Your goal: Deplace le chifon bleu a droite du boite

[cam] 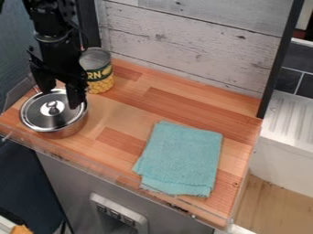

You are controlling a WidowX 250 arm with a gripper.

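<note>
Fingers [76,93] hang parted over lidded pot [63,130] near can [99,85], cloth [180,157] well apart

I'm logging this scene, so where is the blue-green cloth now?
In the camera view, the cloth lies folded on the right half of the wooden counter, near its front edge, with the lidded pot and the can to its left.
</note>
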